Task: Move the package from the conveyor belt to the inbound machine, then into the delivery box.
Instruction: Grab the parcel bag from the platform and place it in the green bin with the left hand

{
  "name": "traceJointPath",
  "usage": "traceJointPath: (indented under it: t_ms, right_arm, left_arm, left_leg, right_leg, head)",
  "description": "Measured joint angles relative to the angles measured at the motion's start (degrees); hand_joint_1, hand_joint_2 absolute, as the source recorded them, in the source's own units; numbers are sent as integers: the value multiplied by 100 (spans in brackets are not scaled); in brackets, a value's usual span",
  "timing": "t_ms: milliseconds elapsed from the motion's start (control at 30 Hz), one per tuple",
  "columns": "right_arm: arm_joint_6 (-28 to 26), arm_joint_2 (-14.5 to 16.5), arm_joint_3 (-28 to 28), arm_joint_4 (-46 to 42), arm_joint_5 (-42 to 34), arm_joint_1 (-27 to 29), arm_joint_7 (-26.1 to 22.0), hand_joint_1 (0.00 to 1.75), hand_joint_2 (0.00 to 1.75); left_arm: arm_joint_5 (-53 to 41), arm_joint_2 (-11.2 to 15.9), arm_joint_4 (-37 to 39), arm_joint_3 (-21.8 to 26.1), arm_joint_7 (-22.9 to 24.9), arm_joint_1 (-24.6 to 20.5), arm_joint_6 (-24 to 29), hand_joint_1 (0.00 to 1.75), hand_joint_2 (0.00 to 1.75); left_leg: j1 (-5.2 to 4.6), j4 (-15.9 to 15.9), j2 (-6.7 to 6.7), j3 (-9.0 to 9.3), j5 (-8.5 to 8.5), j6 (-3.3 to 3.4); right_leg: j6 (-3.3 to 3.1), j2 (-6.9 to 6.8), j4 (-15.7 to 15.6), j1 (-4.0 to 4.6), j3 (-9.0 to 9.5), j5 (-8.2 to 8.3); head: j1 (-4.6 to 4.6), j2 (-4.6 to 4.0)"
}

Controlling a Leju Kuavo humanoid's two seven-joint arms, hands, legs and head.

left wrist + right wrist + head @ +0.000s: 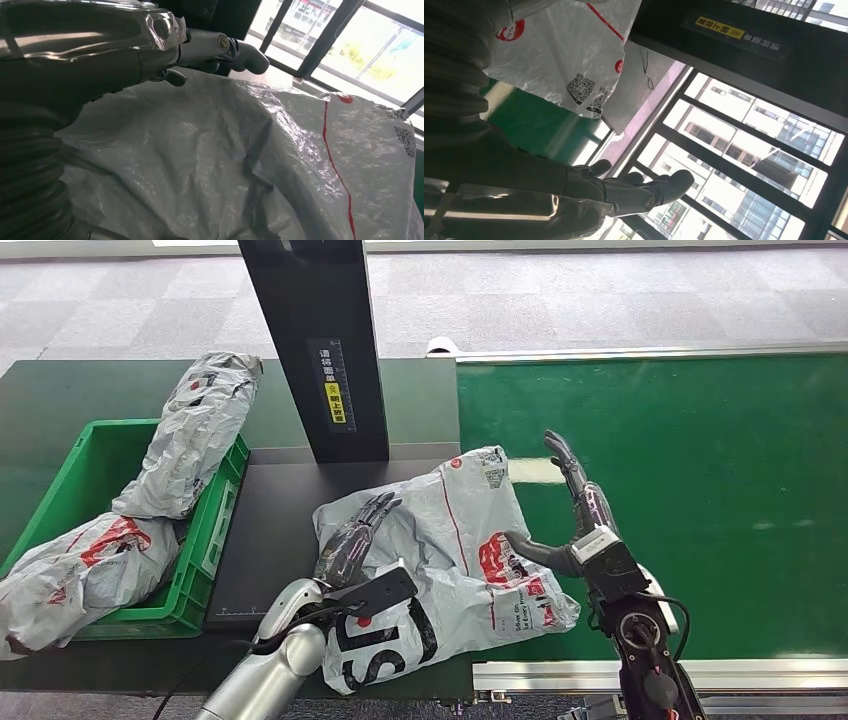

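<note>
Package: a crumpled grey plastic mailer bag with red and black print (450, 550) is lying across the edge between the dark flat platform of the inbound machine (270, 530) and the green conveyor belt (680, 460), one part on each, with a corner hanging over the near rim. The left hand (355, 535) is being held just above the bag's left part, fingers stretched out over the plastic; nothing is being gripped, and in the left wrist view the fingers (220, 50) are seen extended over the wrinkled film (240, 160). The right hand (575, 515) is being held upright at the bag's right edge, fingers straight and apart, thumb pointing toward the plastic; whether the thumb is touching cannot be told. The machine's black upright column (315, 340), bearing a yellow label, is standing just behind the bag. To the left, a green plastic delivery box (195, 550) is holding two more grey mailer bags (190, 435), one leaning over its rim.
</note>
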Motion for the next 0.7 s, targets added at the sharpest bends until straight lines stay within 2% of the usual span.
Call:
traceJointPath:
  t_ms: [167, 300, 500, 567, 633, 700]
  right_arm:
    - [35, 8, -17, 118, -20, 3, 96, 0, 175]
    - [37, 10, -31, 179, -16, 2, 123, 0, 175]
    - [39, 29, -40, 227, -9, 2, 152, 0, 175]
    - [39, 36, -44, 236, -9, 2, 157, 0, 175]
    - [39, 40, -46, 243, -9, 2, 160, 0, 175]
    - [39, 41, -50, 249, -9, 3, 160, 0, 175]
  left_arm:
    - [-40, 0, 0, 1, 0, 43, -66, 0, 175]
    - [-78, -2, 0, 1, 0, 46, -183, 10, 175]
    - [-126, -4, 0, 1, -1, 47, -299, 14, 175]
    - [-131, -4, 0, 1, -2, 47, -302, 42, 175]
    - [-132, -4, 0, 1, -2, 47, -305, 97, 175]
    - [-140, -5, 2, 1, -2, 46, -326, 133, 175]
  left_leg:
    - [0, 0, 0, 0, 0, 0]
    - [0, 0, 0, 0, 0, 0]
    - [0, 0, 0, 0, 0, 0]
    - [0, 0, 0, 0, 0, 0]
    - [0, 0, 0, 0, 0, 0]
    - [0, 0, 0, 0, 0, 0]
  right_leg:
    - [0, 0, 0, 0, 0, 0]
    - [0, 0, 0, 0, 0, 0]
    - [0, 0, 0, 0, 0, 0]
    - [0, 0, 0, 0, 0, 0]
    - [0, 0, 0, 0, 0, 0]
    - [0, 0, 0, 0, 0, 0]
  head:
    - [0, 0]
    - [0, 0]
    - [-1, 0]
    - [-1, 0]
    - [0, 0]
    - [0, 0]
